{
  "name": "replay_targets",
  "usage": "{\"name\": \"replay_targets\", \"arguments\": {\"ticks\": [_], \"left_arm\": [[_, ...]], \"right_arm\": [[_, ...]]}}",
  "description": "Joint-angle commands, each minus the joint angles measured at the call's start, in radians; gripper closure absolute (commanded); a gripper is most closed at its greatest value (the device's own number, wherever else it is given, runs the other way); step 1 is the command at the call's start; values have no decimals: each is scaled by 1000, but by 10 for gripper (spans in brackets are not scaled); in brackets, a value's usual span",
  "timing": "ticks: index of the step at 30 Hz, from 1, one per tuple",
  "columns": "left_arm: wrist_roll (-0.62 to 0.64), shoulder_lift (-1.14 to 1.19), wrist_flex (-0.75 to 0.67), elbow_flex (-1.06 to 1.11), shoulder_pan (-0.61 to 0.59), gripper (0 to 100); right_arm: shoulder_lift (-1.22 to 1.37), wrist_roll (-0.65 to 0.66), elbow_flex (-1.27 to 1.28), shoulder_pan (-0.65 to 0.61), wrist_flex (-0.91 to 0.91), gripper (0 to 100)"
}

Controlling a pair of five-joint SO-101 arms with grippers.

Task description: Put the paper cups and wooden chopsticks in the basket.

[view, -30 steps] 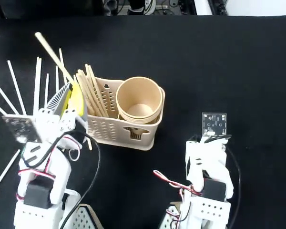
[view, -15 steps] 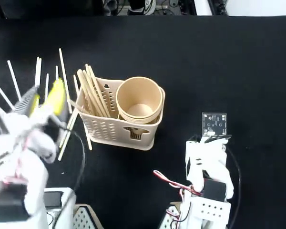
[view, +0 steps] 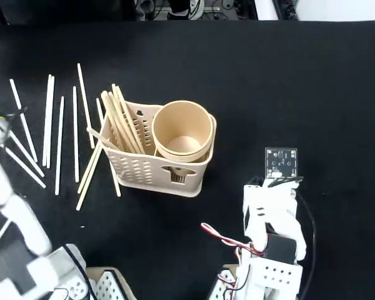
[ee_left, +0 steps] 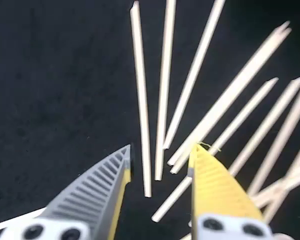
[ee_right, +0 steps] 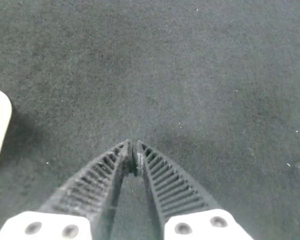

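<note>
**Cups in, chopsticks partly done**

High view: the paper cups (view: 182,128) sit nested in the basket (view: 156,172) beside a bundle of chopsticks (view: 120,122). Many loose chopsticks (view: 60,144) lie on the desk (view: 287,81) (a couple lean on the basket wall), so I judge the job roughly half finished.

Left wrist view: the left end effector (ee_left: 160,150) is partly open and empty, with loose sticks fanned right beneath and beyond its tips.

Right wrist view: the right end effector (ee_right: 134,145) is pinched closed on nothing, over bare desk, well apart from the sticks.

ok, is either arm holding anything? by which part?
Nothing held. Left gripper has its jaws open over loose chopsticks; right gripper has its jaws shut, empty.
</note>
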Motion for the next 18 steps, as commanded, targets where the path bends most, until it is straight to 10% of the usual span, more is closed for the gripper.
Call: {"name": "replay_targets", "arguments": {"ticks": [1, 18], "left_arm": [[-51, 230, -21, -140, -42, 779], [60, 980, 54, -780, -59, 766]], "right_arm": [[-68, -6, -4, -5, 6, 984], [-68, -6, -4, -5, 6, 984]]}}
